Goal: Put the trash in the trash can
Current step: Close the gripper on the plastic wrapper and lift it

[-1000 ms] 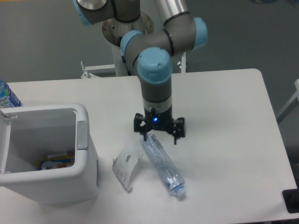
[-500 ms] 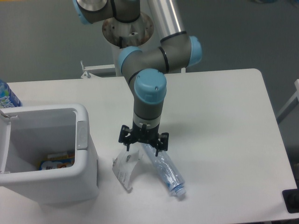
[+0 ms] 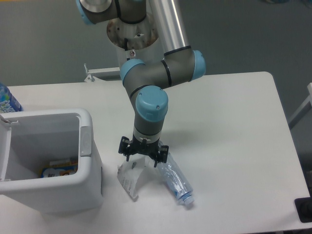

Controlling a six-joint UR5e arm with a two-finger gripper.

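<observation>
Jaws spread above crumpled translucent wrapper [image 3: 130, 177], beside crushed bottle [image 3: 174, 179].

a white table [image 3: 234, 126] stands on a dull grey floor [image 3: 44, 44].

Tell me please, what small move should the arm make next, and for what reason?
Probably lower the pincer straight down onto the crumpled plastic wrapper and close on it. The pincer is open and hovers above the wrapper's upper edge, with the crushed clear bottle lying just to the right on the table. Neither piece is yet in the white trash can, which stands open at the left.
</observation>
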